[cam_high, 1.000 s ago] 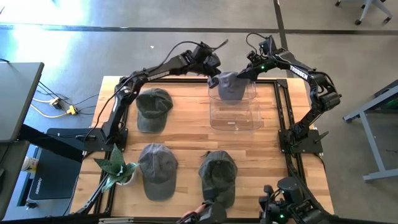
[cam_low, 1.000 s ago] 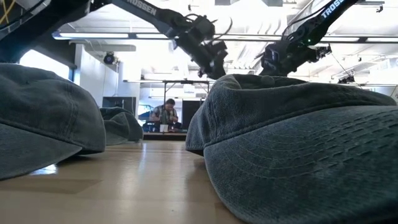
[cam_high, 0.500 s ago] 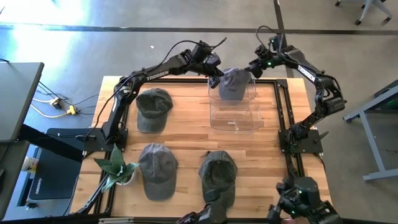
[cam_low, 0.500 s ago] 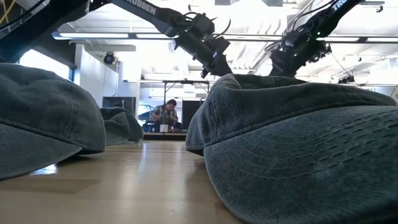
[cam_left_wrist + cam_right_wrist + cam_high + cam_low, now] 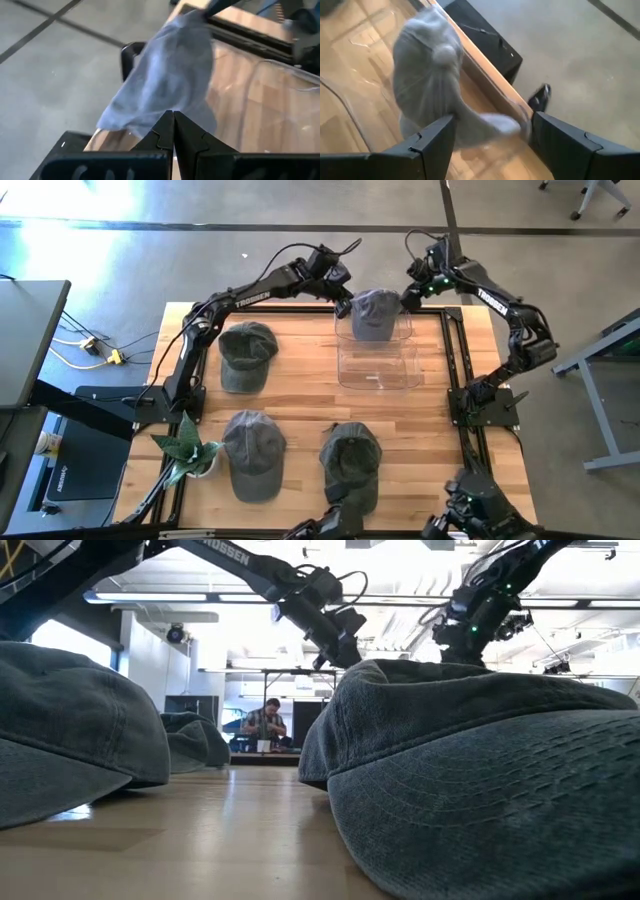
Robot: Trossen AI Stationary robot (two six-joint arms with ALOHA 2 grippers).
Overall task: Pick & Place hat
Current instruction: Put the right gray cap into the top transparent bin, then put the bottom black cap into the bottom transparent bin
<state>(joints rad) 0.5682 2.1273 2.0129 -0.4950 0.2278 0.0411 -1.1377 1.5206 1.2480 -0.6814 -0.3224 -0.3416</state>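
Observation:
A grey cap (image 5: 375, 313) hangs over the far end of a clear plastic bin (image 5: 378, 370) at the table's far side. It also shows in the left wrist view (image 5: 167, 80) and the right wrist view (image 5: 427, 65). My left gripper (image 5: 346, 304) is at the cap's left side, shut on its edge (image 5: 173, 131). My right gripper (image 5: 408, 294) is at the cap's right side, partly open. The cap's lower part lies between its fingers, and I cannot tell whether they touch it. My left gripper pinches the cap's lower edge (image 5: 150, 129) between its two shut fingers, slanting down from the table's left side. The cap hangs beyond the fingertips, over the bin's far wall; whether it rests on the wall, I cannot tell.
Three more grey caps lie on the table: one at the left (image 5: 247, 355), two near the front (image 5: 253, 452) (image 5: 352, 462). A small potted plant (image 5: 187, 446) stands at the front left. A black frame rail (image 5: 460, 350) runs along the table's right side.
My right gripper has gone toward the table's far right corner. The cap has shifted a little toward the far edge, over the bin's far wall. My left gripper has stayed near the cap's left side.

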